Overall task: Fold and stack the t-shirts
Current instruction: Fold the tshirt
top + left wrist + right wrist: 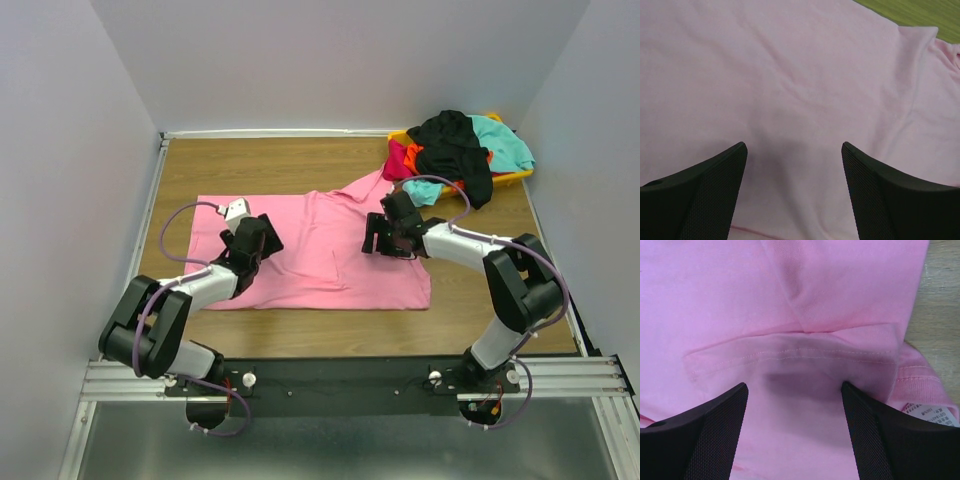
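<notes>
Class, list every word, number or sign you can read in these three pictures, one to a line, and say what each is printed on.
White tag on the pink t-shirt: lines of tiny dark print, too small and blurred to read.
Nothing else: no text shows on the heaped shirts, the yellow bin or the table.

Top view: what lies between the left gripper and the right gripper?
Only the pink t-shirt, lying flat, fills the stretch from left gripper to right gripper; the top view shows it.

T-shirt (330,270) on table (250,165); pile (455,145) in bin (512,178) behind-right.
</notes>
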Action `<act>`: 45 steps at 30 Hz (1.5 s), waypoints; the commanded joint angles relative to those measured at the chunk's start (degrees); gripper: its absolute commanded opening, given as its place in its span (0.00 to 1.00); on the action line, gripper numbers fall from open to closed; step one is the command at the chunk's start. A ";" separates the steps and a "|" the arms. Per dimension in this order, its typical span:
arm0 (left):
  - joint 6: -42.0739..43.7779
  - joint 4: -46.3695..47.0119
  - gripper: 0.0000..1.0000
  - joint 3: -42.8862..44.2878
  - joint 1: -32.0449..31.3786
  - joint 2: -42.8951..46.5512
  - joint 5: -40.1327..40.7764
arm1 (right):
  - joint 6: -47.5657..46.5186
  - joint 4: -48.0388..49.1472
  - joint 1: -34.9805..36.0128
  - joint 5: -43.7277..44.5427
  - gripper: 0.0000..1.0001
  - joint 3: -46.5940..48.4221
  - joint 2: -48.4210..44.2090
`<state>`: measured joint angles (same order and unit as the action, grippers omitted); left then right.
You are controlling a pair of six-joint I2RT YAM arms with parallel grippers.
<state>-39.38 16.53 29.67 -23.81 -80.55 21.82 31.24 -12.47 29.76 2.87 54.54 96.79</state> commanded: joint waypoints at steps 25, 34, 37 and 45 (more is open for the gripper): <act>-28.48 -13.29 0.83 -0.05 -22.77 -0.39 17.90 | -1.01 1.31 0.56 -1.56 0.83 -6.47 -0.20; -29.88 -10.03 0.84 -1.98 -23.47 -3.12 15.79 | -0.57 1.22 0.56 -0.06 0.84 -7.96 -2.22; -31.55 -10.47 0.84 -2.51 -24.52 -3.29 15.88 | -0.05 1.04 0.56 0.11 0.84 -8.84 -2.57; -37.43 -13.81 0.84 -4.09 -28.92 -4.08 16.14 | 0.83 0.25 0.56 0.38 0.84 -12.18 -4.85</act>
<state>-71.37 8.60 28.69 -50.61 -82.52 39.33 30.63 -5.15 29.93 2.72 46.09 91.46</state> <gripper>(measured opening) 0.838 0.833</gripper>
